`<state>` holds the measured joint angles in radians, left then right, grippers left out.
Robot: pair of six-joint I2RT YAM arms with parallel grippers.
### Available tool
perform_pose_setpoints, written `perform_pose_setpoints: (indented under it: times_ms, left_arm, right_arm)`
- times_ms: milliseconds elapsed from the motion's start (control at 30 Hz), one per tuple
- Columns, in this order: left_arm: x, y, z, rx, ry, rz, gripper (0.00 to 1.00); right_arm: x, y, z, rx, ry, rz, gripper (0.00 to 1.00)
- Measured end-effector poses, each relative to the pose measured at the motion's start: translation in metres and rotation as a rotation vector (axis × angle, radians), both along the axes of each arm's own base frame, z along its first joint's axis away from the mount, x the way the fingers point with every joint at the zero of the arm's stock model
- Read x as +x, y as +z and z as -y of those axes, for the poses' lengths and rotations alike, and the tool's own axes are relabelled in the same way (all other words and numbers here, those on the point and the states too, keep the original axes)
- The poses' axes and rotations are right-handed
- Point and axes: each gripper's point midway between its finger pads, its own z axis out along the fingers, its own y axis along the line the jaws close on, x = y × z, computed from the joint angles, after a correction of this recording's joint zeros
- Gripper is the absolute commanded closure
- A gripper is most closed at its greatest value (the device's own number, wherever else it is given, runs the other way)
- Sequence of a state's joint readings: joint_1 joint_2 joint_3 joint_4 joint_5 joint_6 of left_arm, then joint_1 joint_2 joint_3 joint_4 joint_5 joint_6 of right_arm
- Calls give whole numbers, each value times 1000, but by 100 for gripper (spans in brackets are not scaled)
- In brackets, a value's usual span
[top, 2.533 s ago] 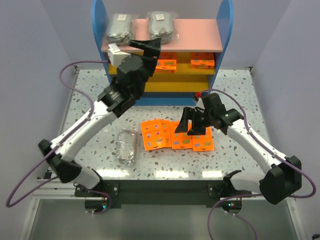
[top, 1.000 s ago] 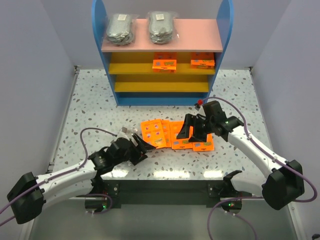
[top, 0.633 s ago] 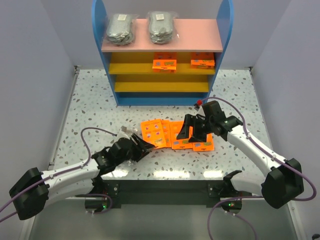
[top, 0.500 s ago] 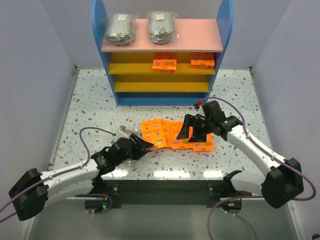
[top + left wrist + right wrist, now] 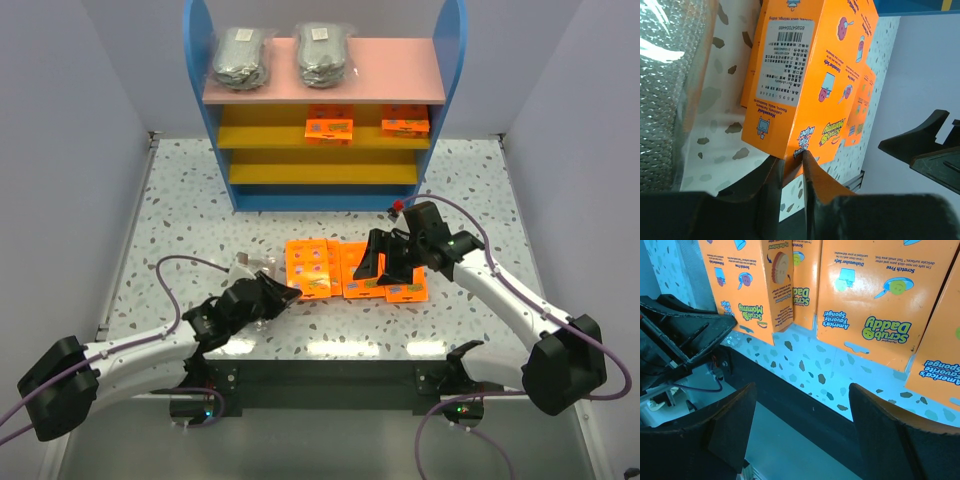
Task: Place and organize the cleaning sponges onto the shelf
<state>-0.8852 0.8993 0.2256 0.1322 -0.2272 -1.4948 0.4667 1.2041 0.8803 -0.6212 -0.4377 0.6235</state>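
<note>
two scrub-pad bags and two orange packets sit on the shelf, while the left gripper pinches one of four loose packets, the right gripper hangs open above them, and a third bag lies beside.

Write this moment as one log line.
left end effector: shut on Scrub Mommy packet edge | right end effector: open near Scrub Daddy packet | shelf: two pad bags, two orange packets
</note>
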Motion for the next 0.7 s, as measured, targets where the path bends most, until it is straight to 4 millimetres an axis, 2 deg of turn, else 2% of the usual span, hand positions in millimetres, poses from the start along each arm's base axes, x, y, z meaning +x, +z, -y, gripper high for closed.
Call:
perform_pose_setpoints:
  times_ms: [167,233,500,700]
  left_arm:
    - [5,15,1,-25,1,60,96]
    - [5,24,0,-37,1,88,100]
    - [1,74,-16,-53,18,168,100]
    - [-7,138,-34,-91,25,288,100]
  right_arm:
    - [-1,0,0,-2,0,-3,23]
    - [-1,-1,1,-3,0,-5,23]
    - [-1,-1,1,-4,2,-4,23]
    - [-1,-1,1,-4,2,-3,23]
